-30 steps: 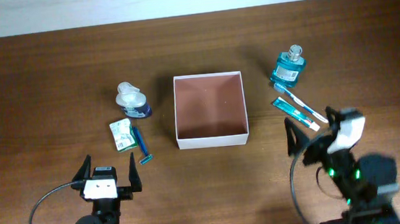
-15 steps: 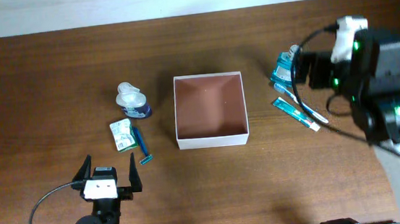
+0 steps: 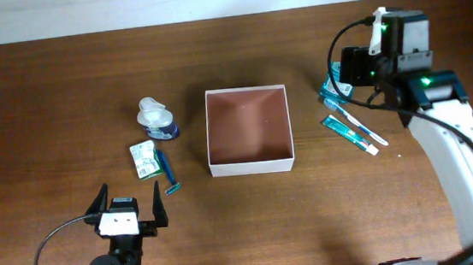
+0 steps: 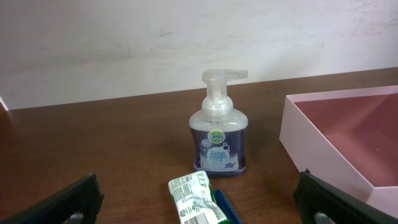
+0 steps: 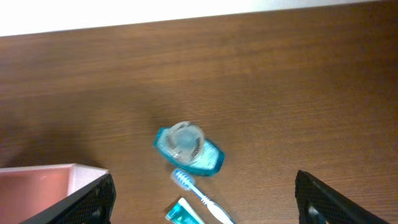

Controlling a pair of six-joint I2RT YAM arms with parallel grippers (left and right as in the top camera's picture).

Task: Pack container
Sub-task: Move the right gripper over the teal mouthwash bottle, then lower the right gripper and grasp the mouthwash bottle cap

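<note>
The container (image 3: 252,167), a square white-walled box with a reddish-brown inside, stands open and empty mid-table; it also shows in the left wrist view (image 4: 323,134) and the right wrist view (image 5: 43,180). My right gripper (image 3: 347,75) is open above the teal glass bottle (image 5: 188,149), which it partly hides from overhead. A toothbrush (image 5: 196,193) and a teal toothpaste tube (image 3: 350,134) lie beside the bottle. My left gripper (image 3: 129,204) is open and empty near the front, facing a soap pump bottle (image 4: 219,134), a green-white packet (image 4: 196,202) and a blue razor (image 3: 167,171).
The left items lie in a cluster left of the container. The right items lie to its right. A white wall runs along the table's far edge.
My right arm has swung from the front right to the back right and now hangs over the teal bottle. The left arm and all the items are unmoved.
</note>
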